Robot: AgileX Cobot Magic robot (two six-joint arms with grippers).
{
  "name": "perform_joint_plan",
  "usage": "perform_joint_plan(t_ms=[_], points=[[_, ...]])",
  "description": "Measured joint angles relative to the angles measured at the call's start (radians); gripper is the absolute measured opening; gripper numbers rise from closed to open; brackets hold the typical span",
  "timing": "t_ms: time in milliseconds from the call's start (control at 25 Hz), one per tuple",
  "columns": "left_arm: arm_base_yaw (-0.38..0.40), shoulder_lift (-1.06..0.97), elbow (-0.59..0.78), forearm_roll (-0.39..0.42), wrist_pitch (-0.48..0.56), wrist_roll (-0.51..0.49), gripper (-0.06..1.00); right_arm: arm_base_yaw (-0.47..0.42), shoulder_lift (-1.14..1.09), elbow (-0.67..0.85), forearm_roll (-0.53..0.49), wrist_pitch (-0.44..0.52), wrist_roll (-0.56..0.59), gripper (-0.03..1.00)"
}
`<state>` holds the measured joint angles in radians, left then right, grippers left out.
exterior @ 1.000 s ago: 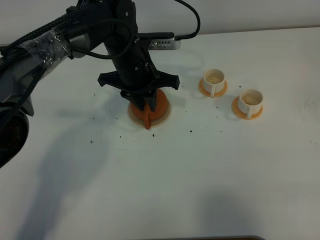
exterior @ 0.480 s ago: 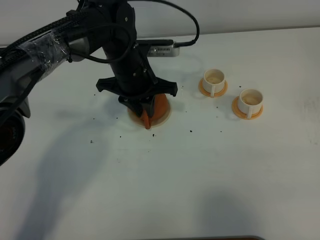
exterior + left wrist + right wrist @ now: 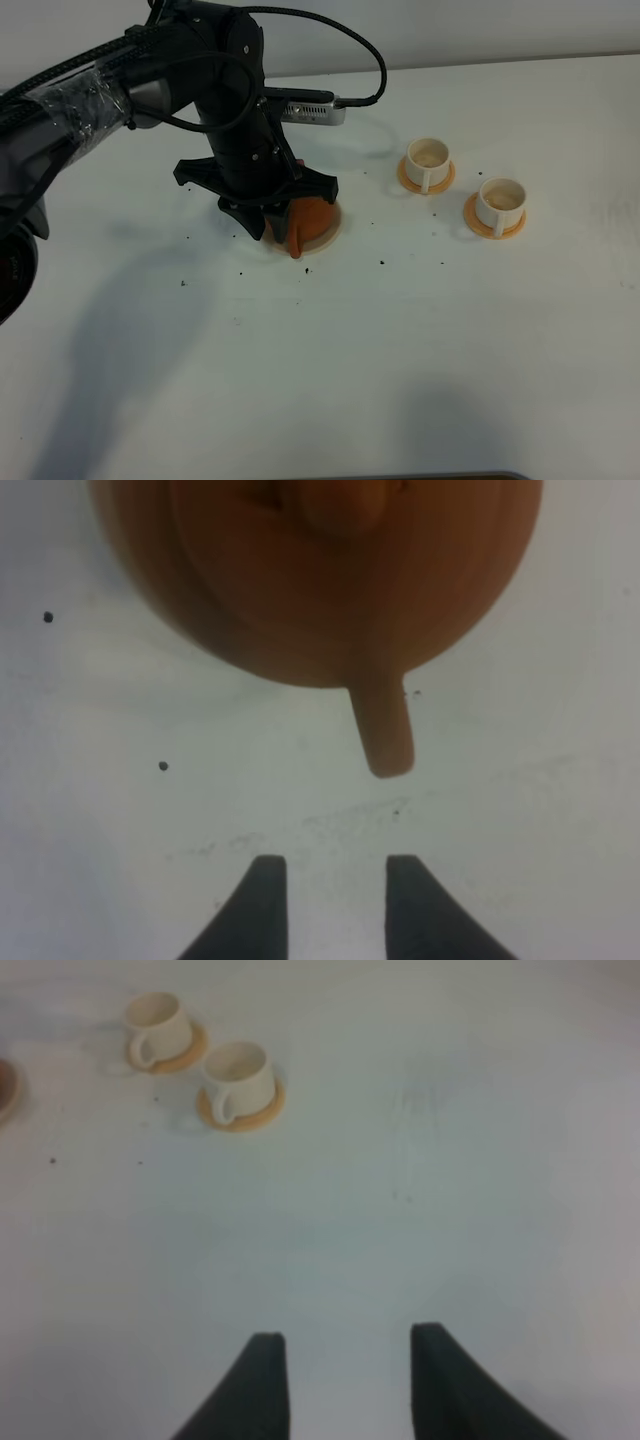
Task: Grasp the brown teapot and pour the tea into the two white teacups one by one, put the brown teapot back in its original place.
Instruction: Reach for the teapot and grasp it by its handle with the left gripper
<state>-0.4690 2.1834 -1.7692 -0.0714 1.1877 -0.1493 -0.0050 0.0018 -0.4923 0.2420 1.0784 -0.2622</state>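
The brown teapot [image 3: 312, 214] stands on the pale beige coaster [image 3: 333, 233] left of centre, a narrow projection [image 3: 293, 246] pointing toward the front edge. My left gripper [image 3: 266, 224] hangs just left of it, partly covering it. In the left wrist view the teapot [image 3: 320, 570] fills the far side and my left gripper [image 3: 328, 905] is open, empty and apart from it. The two white teacups [image 3: 429, 159] [image 3: 500, 200] sit on orange-tan saucers to the right, their insides pale tan. My right gripper [image 3: 345, 1385] is open and empty, far from the cups [image 3: 160, 1025] [image 3: 240, 1075].
A grey flat device [image 3: 312, 106] with a black cable is mounted on my left arm. Small dark specks [image 3: 384, 263] are scattered on the white table [image 3: 400, 350] around the coaster. The left arm's shadow falls across the table's left side.
My left arm has shifted left, away from above the teapot, uncovering more of its right side. The teapot stays on the coaster. The cups have not moved.
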Motion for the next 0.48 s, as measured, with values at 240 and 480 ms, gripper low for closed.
perform_joint_plan(t_ms=[240, 480], points=[[0.001, 0.043, 0.000, -0.038, 0.000, -0.011, 0.24, 0.000, 0.000, 0.000, 0.000, 0.000, 0.000, 0.29], [0.007, 0.045, 0.000, -0.039, 0.000, -0.038, 0.24, 0.000, 0.000, 0.000, 0.000, 0.000, 0.000, 0.29]])
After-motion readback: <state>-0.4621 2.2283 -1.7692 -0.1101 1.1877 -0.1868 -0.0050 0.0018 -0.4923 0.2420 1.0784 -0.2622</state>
